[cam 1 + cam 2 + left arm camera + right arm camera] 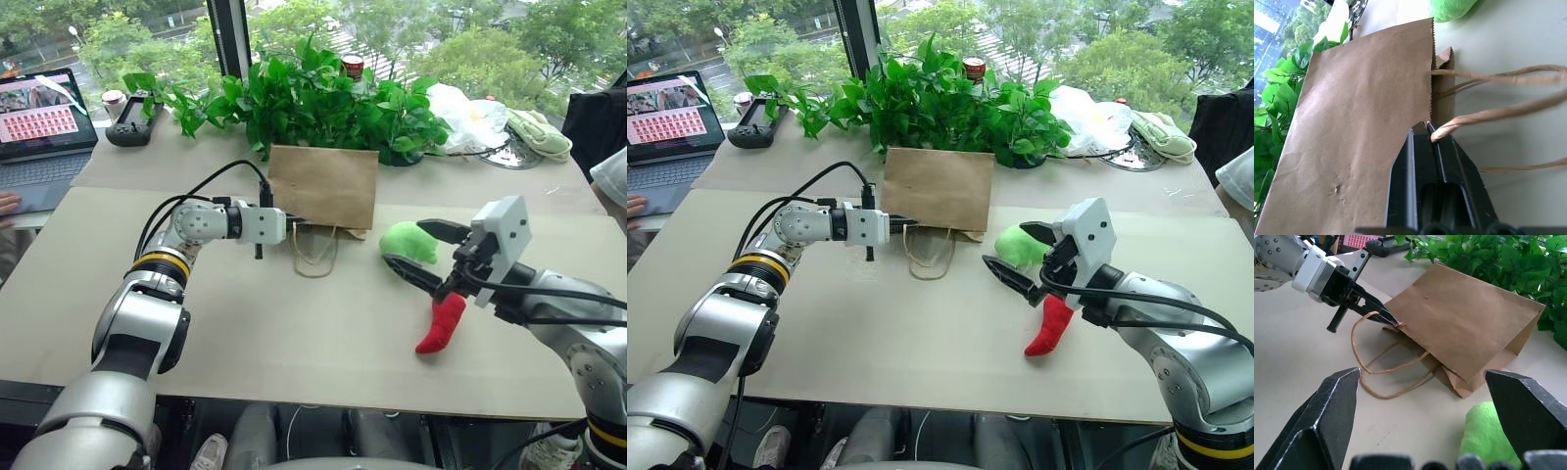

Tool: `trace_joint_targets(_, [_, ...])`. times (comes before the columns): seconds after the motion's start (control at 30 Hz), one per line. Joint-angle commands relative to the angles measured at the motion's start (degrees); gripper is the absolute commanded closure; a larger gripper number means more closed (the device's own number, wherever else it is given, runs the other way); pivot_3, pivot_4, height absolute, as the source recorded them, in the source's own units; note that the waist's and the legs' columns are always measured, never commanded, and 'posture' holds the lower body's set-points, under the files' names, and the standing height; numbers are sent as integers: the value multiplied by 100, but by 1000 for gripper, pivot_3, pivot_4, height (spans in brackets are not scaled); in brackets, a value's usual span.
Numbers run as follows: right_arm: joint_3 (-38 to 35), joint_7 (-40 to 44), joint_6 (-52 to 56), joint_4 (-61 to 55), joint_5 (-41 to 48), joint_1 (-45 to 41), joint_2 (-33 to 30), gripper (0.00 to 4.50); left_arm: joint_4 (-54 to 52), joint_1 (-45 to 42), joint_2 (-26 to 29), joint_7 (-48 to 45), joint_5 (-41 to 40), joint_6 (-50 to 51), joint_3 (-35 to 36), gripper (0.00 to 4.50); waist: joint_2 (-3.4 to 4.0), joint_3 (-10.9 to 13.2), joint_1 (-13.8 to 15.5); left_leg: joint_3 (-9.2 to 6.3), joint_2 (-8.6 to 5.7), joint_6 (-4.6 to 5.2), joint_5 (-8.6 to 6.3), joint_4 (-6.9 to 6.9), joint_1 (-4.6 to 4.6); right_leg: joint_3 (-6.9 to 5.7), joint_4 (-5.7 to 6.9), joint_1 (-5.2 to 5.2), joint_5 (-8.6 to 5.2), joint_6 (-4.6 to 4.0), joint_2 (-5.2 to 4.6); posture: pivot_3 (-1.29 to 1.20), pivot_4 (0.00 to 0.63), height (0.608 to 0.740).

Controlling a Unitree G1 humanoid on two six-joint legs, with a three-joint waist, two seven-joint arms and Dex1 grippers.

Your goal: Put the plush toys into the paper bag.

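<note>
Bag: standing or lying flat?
Lying flat: the bag rests on its side on the table, handles sprawled; left gripper pinches its edge.

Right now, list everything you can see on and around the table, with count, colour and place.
brown kraft paper bag: one, lying mid-table, string handles toward the robot
rounded green plush toy: one, right of the bag
red chili-shaped plush toy: one, near the front right
leafy green plant: one, behind the bag
white plastic bag: one, back right
pale green cloth bundle: one, far back right
laptop: one, back left
black controller: one, beside the laptop
left pincer: shut on the bag's mouth edge
right pincer: open, above the table, short of the green toy
</note>
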Motion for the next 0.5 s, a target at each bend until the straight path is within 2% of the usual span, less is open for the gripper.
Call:
trace_joint_targets(0.03, [-3,-38,-127,-21,-110,-144,13,0,-67,-24,-42,-114,-288,72,199,4463,0,0,2,0,0,0,0,0,0,0,0,0,0,0,0,0,150,713])
trace_joint_targets(0.17, [65,-16,-162,94,-270,-146,11,0,-326,95,-109,-786,-887,218,481,4463,0,0,-6,0,0,0,0,0,0,0,0,0,0,0,0,0,150,713])
trace_joint_targets(0.27, [110,-4,-155,174,-387,-133,-7,0,-982,302,-86,-1656,-1661,668,711,4463,0,0,-17,0,1,0,0,0,1,-1,1,0,0,0,0,0,150,713])
trace_joint_targets(0.37, [137,11,-134,197,-435,-100,19,0,-2018,564,29,-2278,-2464,1744,941,4463,0,0,-36,0,2,0,0,0,1,0,3,0,0,0,0,0,150,713])
trace_joint_targets(0.5, [276,-29,-96,142,-443,-56,155,0,-3466,922,366,-2511,-3079,3288,1125,4463,1,0,-80,-5,4,0,0,2,0,-1,5,0,0,0,2,0,150,713])
